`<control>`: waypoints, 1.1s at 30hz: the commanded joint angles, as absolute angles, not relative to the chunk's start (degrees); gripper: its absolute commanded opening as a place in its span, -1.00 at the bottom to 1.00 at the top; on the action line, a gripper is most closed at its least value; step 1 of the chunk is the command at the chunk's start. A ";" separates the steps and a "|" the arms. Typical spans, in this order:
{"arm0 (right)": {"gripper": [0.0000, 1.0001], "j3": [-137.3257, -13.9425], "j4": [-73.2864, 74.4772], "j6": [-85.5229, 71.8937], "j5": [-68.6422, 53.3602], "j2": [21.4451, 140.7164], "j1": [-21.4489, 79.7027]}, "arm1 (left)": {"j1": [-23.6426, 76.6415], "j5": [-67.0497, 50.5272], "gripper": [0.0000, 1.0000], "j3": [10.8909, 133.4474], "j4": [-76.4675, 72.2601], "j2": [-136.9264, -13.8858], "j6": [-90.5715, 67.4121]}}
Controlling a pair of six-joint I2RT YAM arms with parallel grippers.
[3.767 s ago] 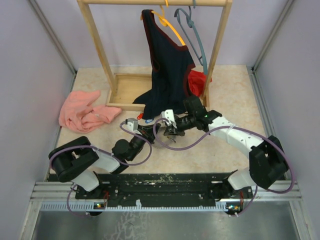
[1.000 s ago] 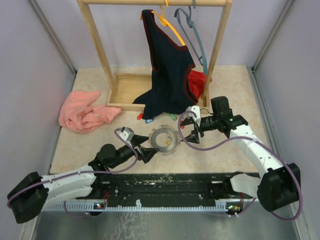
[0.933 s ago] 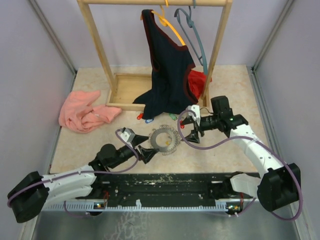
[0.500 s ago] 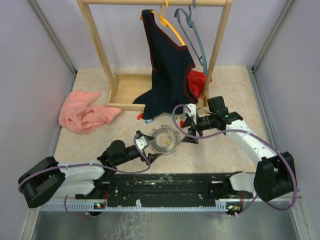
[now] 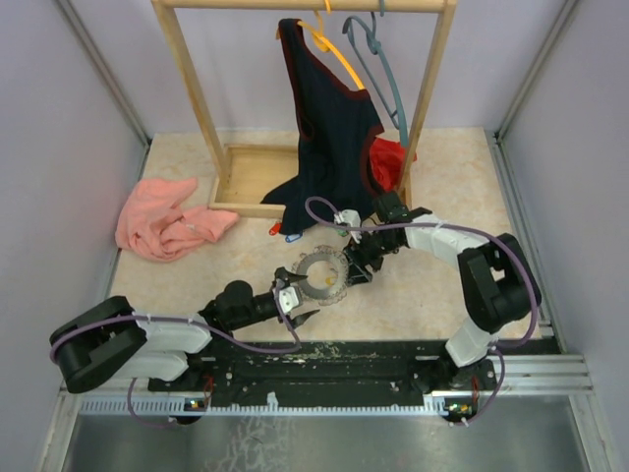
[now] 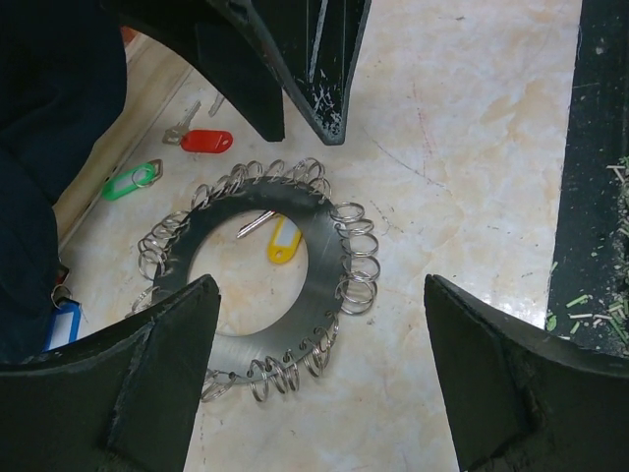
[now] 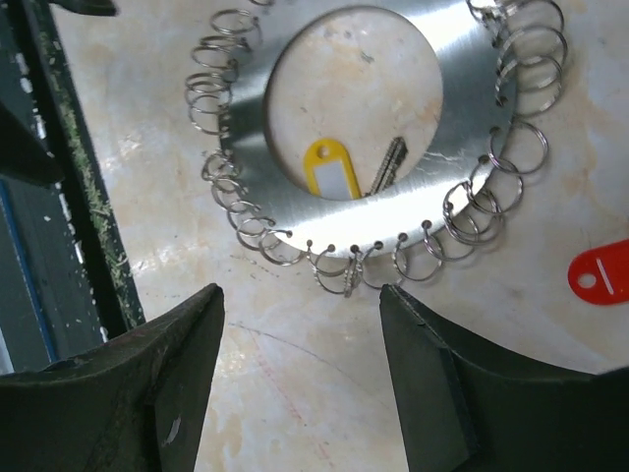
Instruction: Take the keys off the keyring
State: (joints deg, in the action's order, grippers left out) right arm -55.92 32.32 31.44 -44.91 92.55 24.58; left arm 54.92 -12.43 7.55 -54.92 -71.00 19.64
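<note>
Our right arm has closed in on the keyring since a second ago, when it hung back to the right. Our left gripper [image 5: 295, 295] now sits at the ring's near-left edge, its fingers spread wide and gripping nothing. Our right gripper [image 5: 356, 264] sits at the ring's right edge, likewise spread and empty. Between them we see the keyring [image 6: 324, 246] lying flat on the table [image 5: 442, 295], small wire loops all around its rim. We see a yellow-tagged key [image 6: 283, 239] inside its central hole. A red-tagged key [image 6: 206, 141], a green-tagged key [image 6: 128, 181] and a blue-tagged key [image 6: 61, 324] lie apart from the ring on its far side, near the dark garment [image 5: 329, 128] hanging from the wooden rack [image 5: 187, 88].
</note>
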 commanded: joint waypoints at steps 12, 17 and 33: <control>-0.24 -61.25 30.36 24.26 -35.58 100.19 26.55 | 55.63 -9.99 0.78 7.45 -59.09 -72.96 21.11; -0.60 -61.64 30.44 24.29 -35.86 99.98 26.70 | 55.63 -9.78 0.78 7.39 -58.87 -72.95 20.67; -0.64 -62.74 33.08 26.14 -36.74 101.58 27.78 | 55.63 -9.83 0.78 7.11 -58.89 -72.86 19.54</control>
